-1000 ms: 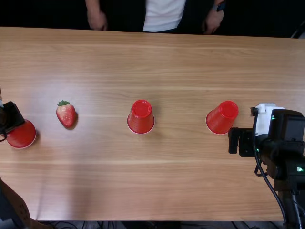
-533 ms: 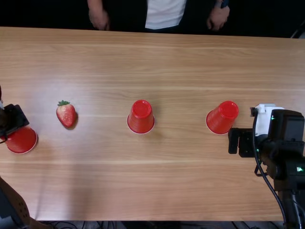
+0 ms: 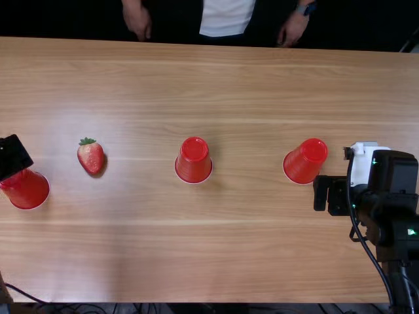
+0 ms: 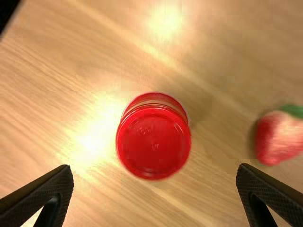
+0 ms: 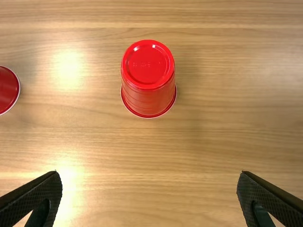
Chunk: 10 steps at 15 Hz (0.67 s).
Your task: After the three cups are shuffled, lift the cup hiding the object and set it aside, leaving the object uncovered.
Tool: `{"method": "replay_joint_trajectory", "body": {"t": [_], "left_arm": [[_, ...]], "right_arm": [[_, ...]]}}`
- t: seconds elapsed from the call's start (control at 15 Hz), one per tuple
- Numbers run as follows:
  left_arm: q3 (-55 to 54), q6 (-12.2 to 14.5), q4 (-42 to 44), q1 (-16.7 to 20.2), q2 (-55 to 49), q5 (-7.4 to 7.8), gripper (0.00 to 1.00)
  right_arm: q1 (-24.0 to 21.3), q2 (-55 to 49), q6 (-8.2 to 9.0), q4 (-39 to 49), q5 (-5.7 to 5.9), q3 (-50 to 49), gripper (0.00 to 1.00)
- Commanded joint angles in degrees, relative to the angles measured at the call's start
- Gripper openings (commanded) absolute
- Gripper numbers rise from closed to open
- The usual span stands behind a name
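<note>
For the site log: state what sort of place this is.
Probably a robotics lab bench set up for a shell game: a wooden table, three upside-down red cups in a row, a strawberry lying uncovered, and two black robot arms.

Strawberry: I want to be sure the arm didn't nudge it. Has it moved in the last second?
No. The strawberry lies just as far left of the middle cup as before, and level with it.

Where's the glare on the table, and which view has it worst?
Left wrist view: worst, two bright patches on the table, one beside the leftmost cup. Right wrist view: two milder patches near the right cup. Top view: evenly lit, no hot spots.
</note>
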Motion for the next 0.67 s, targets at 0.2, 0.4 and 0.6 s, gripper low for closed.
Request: {"method": "replay_joint_trajectory", "body": {"t": [0.2, 0.4, 0.6], "left_arm": [[-4.56, -0.39, 0.01, -12.76, -15.76, 0.89, 1.0], [-8.86, -0.39, 0.01, -18.74, -23.32, 0.89, 1.0], [-16.07, -0.18, 0.75, -19.97, -31.58, 0.78, 1.0]], "right_arm": [[3.61, -5.59, 0.35, 0.05, -0.2, -0.63, 1.0], [4.22, -9.01, 0.35, -0.16, -0.2, -2.57, 1.0], [4.22, -15.69, 0.35, -0.06, -0.2, -7.4, 1.0]]}}
